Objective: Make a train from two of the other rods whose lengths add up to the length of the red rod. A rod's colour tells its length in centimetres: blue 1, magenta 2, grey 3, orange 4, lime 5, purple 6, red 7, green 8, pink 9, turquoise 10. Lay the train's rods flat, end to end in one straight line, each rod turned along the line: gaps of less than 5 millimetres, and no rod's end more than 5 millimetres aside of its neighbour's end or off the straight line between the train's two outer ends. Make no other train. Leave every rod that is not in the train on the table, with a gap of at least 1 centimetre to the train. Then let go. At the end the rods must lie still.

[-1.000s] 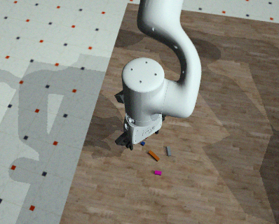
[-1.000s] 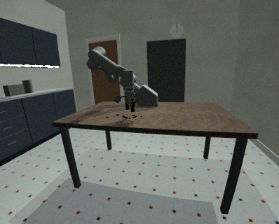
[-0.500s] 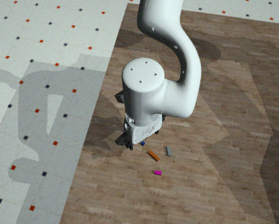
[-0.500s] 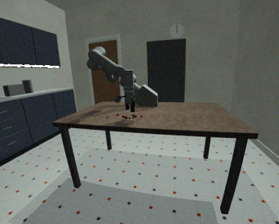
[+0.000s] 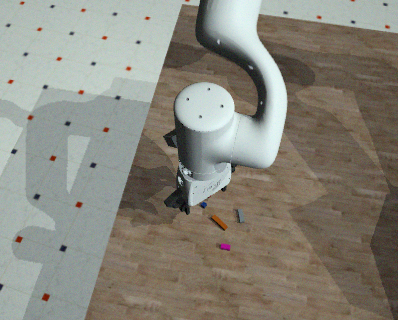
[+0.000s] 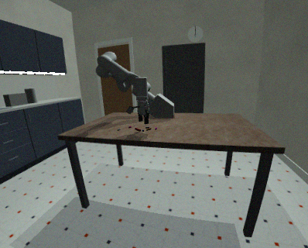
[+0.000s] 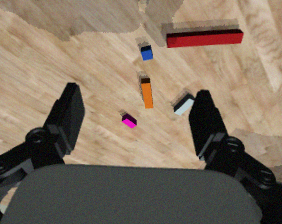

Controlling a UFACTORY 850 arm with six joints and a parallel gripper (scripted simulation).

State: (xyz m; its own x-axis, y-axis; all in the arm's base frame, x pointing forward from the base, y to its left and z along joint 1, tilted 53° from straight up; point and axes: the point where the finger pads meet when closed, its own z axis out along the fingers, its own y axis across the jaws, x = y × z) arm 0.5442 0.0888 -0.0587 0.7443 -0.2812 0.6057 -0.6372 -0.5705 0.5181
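In the wrist view the red rod [image 7: 204, 38] lies flat at the top right. The small blue rod [image 7: 147, 52] lies left of and below it. The orange rod [image 7: 147, 93] lies below the blue one, pointing toward it with a gap between. The grey rod [image 7: 184, 105] lies close to my right finger. The magenta rod [image 7: 129, 120] lies between my fingers, lower down. My gripper [image 7: 138, 100] is open and empty above the rods. In the top view the orange rod [image 5: 219, 222], grey rod [image 5: 241, 215], magenta rod [image 5: 225, 246] and blue rod [image 5: 203, 204] show beside my gripper [image 5: 178, 202]; the arm hides the red rod.
The rods lie on a wooden table [image 6: 175, 129], near its left edge in the top view. The arm's base [image 6: 162, 106] stands at the table's far side.
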